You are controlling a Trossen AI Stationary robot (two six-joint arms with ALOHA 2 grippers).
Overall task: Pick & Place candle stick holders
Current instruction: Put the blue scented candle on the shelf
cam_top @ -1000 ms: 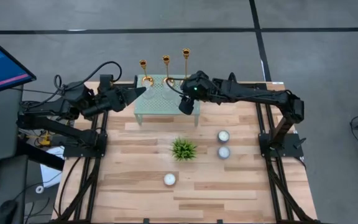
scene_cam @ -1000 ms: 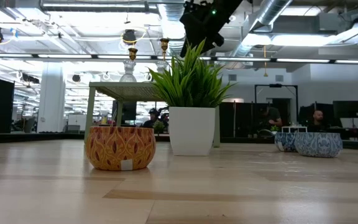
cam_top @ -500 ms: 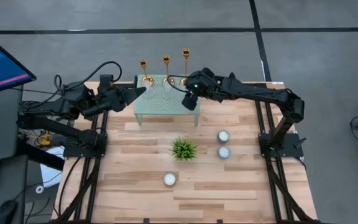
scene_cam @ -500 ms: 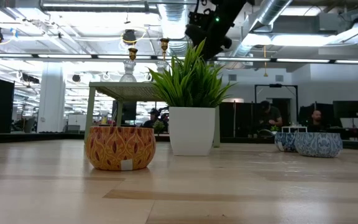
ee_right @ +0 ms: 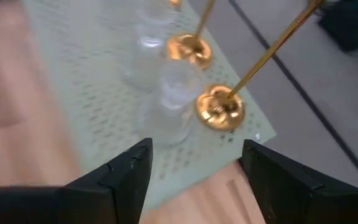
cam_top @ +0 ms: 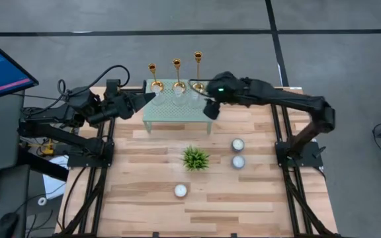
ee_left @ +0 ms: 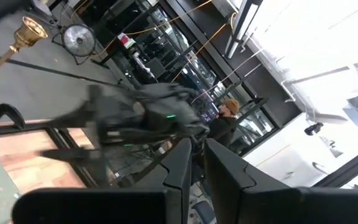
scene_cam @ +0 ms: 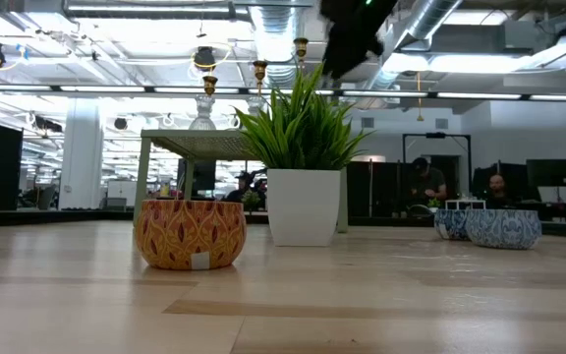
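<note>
While right gripper (cam_top: 210, 110) fingers gape, candle stick holders (cam_top: 176, 74) upright

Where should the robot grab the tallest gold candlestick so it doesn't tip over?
Probably low on the thin stem of the tallest candle stick holder, from the right: it stands upright at the row's right end, and the open right gripper is already beside it.

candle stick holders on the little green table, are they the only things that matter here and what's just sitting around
Part of the job:
- three gold candle stick holders, standing on the green perforated stand
- right gripper, open, by the stand's right end
- left gripper, shut, at the stand's left end

Also on the table:
- clear glass cups on the stand
- potted plant
- three white candles in patterned bowls
</note>
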